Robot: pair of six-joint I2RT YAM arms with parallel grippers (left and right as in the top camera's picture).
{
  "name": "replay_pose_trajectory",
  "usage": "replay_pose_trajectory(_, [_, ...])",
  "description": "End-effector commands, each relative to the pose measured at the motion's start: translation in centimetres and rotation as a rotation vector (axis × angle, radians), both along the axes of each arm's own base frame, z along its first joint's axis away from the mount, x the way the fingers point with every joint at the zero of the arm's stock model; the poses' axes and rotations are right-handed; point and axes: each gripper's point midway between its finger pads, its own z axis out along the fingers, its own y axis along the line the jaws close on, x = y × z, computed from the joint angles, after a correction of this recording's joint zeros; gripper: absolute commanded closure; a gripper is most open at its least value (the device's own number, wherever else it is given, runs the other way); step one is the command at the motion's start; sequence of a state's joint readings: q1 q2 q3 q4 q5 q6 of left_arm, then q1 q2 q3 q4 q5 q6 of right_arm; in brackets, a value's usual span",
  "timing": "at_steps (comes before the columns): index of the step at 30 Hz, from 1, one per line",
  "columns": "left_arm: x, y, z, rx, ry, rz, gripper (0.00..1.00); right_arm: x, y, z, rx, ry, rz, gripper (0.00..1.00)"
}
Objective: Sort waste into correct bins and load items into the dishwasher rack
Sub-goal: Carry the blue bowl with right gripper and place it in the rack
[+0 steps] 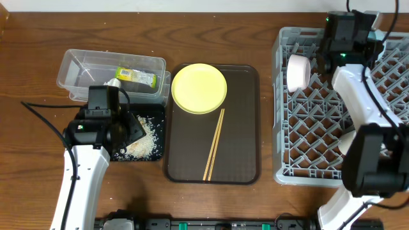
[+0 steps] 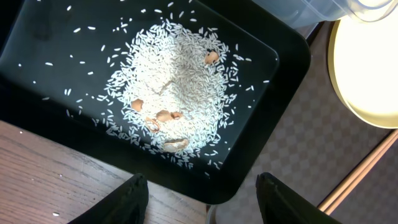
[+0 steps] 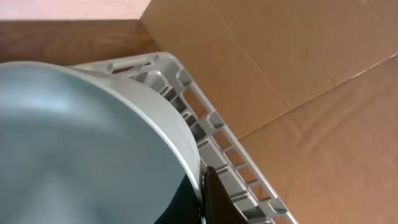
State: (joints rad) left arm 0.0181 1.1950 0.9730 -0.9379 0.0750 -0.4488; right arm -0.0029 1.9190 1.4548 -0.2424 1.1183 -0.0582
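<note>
The grey dishwasher rack (image 1: 300,156) fills the right side. My right gripper (image 1: 323,62) is shut on the rim of a white bowl (image 1: 297,72), which stands on edge in the rack's far left part; the bowl (image 3: 81,143) fills the right wrist view, its rim pinched between the fingers (image 3: 202,196). My left gripper (image 2: 205,202) is open and empty over the near edge of the black tray (image 2: 273,56), which holds loose rice (image 2: 174,87). The clear tub (image 1: 77,67) holds the yellow-green wrapper (image 1: 135,76). The yellow plate (image 1: 199,88) and two chopsticks (image 1: 214,144) lie on the brown serving tray.
The brown serving tray (image 1: 243,128) lies between the bins and the rack. Another white item (image 1: 348,142) sits in the rack, partly hidden by my right arm. A few brownish bits (image 2: 163,115) lie in the rice. Cardboard (image 3: 298,68) stands behind the rack.
</note>
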Motion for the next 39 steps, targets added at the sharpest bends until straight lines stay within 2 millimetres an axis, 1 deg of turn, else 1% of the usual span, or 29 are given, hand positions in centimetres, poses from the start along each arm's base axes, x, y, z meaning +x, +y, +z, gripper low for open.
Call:
replay_pose_trajectory(1, [-0.2, 0.2, -0.1, 0.001, 0.006, 0.015, 0.41, 0.0, -0.3, -1.0, -0.034, 0.026, -0.034, 0.99])
replay_pose_trajectory(4, [-0.2, 0.2, -0.1, 0.001, 0.006, 0.015, 0.41, 0.3, -0.3, -2.6, -0.034, 0.063, -0.032, 0.99])
replay_pose_trajectory(8, [-0.2, 0.2, -0.1, 0.001, 0.006, 0.015, 0.41, 0.6, 0.0, -3.9, -0.033, 0.092, -0.025, 0.99])
replay_pose_trajectory(10, [-0.2, 0.2, -0.1, 0.001, 0.006, 0.015, 0.41, 0.8, 0.3, -4.1, -0.029, 0.094, -0.015, 0.99])
replay_pose_trajectory(14, [-0.2, 0.2, -0.1, 0.001, 0.006, 0.015, 0.41, 1.6, 1.6, -4.7, 0.004, 0.096, 0.041, 0.99])
replay_pose_trajectory(18, [-0.2, 0.2, -0.1, 0.001, 0.006, 0.015, 0.41, 1.9, 2.6, -4.8, 0.008, 0.101, 0.066, 0.99])
replay_pose_trajectory(21, [-0.2, 0.2, -0.1, 0.001, 0.006, 0.015, 0.41, 2.0, 3.4, -5.1, 0.013, 0.113, 0.088, 0.92])
replay_pose_trajectory(24, [-0.2, 0.2, -0.1, 0.001, 0.006, 0.015, 0.41, 2.0, 4.2, -5.3, 0.013, 0.132, 0.105, 0.89])
replay_pose_trajectory(28, [-0.2, 0.2, -0.1, 0.001, 0.006, 0.015, 0.41, 1.9, 5.1, -5.7, 0.013, 0.165, 0.126, 0.75])
replay_pose_trajectory(32, [-0.2, 0.2, -0.1, 0.001, 0.006, 0.015, 0.41, 1.3, 5.8, -6.1, 0.030, 0.174, 0.125, 0.64])
replay_pose_trajectory(34, [-0.2, 0.2, -0.1, 0.001, 0.006, 0.015, 0.41, 0.9, 6.2, -6.3, 0.064, 0.157, 0.120, 0.57])
replay_pose_trajectory(35, [-0.2, 0.2, -0.1, 0.001, 0.006, 0.015, 0.41, 0.8, 6.4, -6.5, 0.093, 0.155, 0.129, 0.55])
replay_pose_trajectory(37, [-0.2, 0.2, -0.1, 0.001, 0.006, 0.015, 0.41, 0.6, 7.2, -7.0, 0.184, 0.139, 0.160, 0.50])
replay_pose_trajectory(39, [-0.2, 0.2, -0.1, 0.001, 0.006, 0.015, 0.41, 0.6, 8.0, -7.0, 0.266, 0.124, 0.195, 0.42])
